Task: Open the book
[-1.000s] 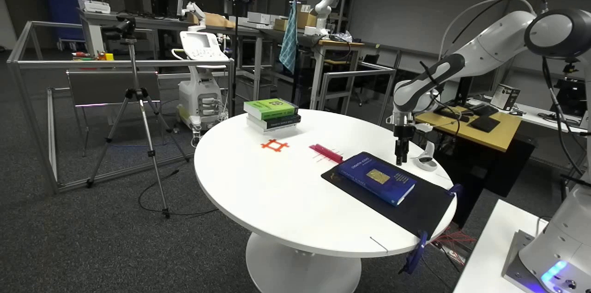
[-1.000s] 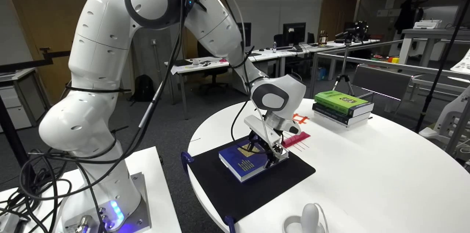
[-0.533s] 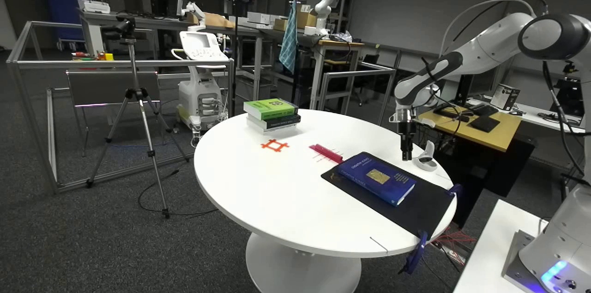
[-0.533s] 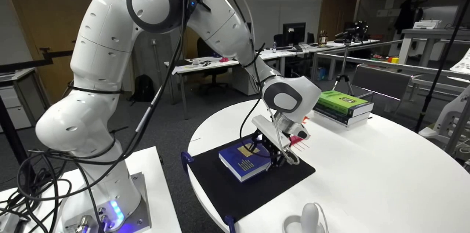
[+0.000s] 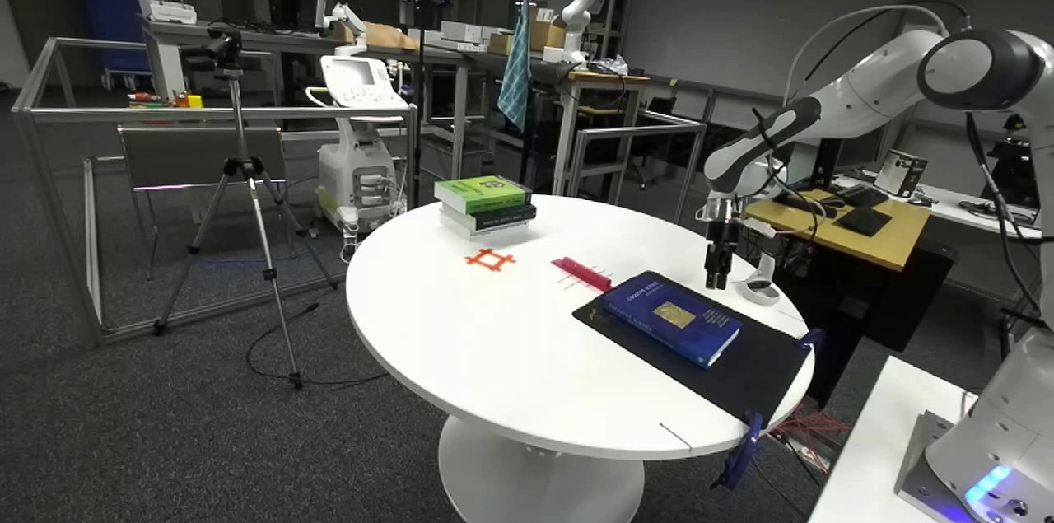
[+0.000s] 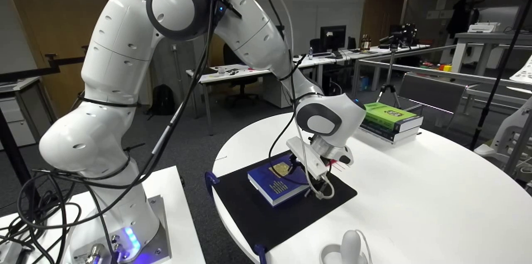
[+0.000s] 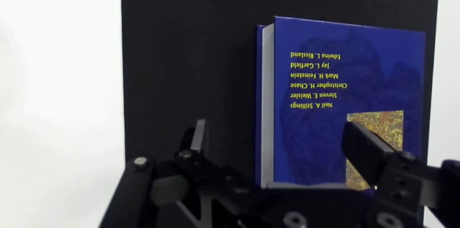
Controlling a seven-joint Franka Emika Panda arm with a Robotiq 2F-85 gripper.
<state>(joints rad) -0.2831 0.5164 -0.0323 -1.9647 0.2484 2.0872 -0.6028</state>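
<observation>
The dark blue book (image 5: 646,305) lies closed on the black mat (image 5: 766,379), with a tan square on its cover. It also shows in an exterior view (image 6: 270,176), partly hidden by the gripper. In the wrist view the book (image 7: 312,138) is right of centre, with its white page edge facing left. My gripper (image 7: 276,129) is open and empty, its fingers wide apart. In the wrist view the left finger is over the bare mat beside the page edge, and the right finger is over the tan square. In an exterior view the gripper (image 5: 716,280) hangs above the table.
A stack of books with a green one on top (image 5: 483,195) stands on the white table (image 5: 494,342). A pink piece (image 5: 581,273) and an orange frame (image 5: 490,259) lie nearby. A white controller (image 5: 761,291) stands near the mat. Blue clamps (image 5: 743,449) grip the table edge.
My gripper has shifted a little away from the robot's base and tilted slightly, staying above the book. The book and mat have not moved.
</observation>
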